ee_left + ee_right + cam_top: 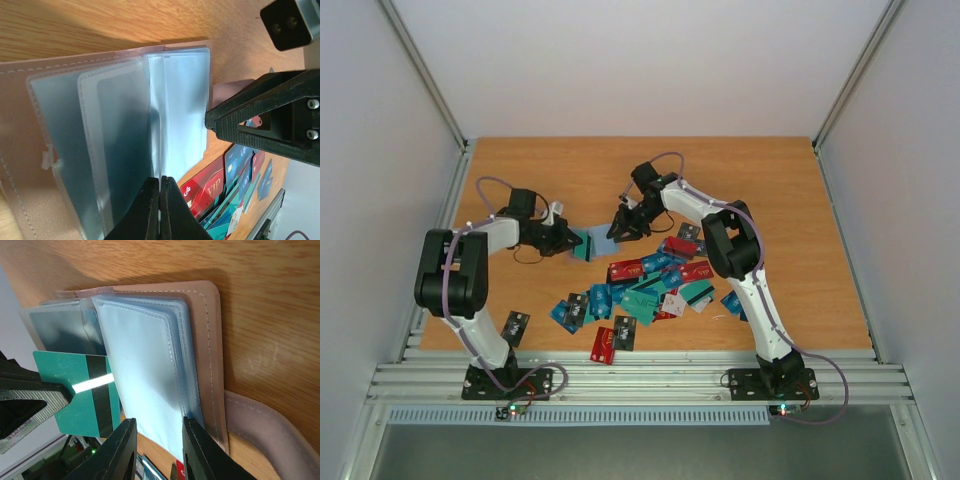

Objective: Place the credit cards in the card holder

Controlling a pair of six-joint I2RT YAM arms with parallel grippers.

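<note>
Two grippers flank tan-brown folding card holder [603,243] from above: left gripper [570,241] just left, right gripper [619,230] just right; loose red, blue, teal plastic credit cards [650,285] heaped on near side.

Left wrist: left jaws pressed together over holder's clear sleeves [125,125]; red card [207,187] beyond reads "VIP".

Right wrist: left gripper pinches teal dark-striped card [85,390], touching sleeves on left-arm side, stripe parallel to their edge. Right jaws part-spread astride sleeves; clamped or not, cannot tell.
</note>
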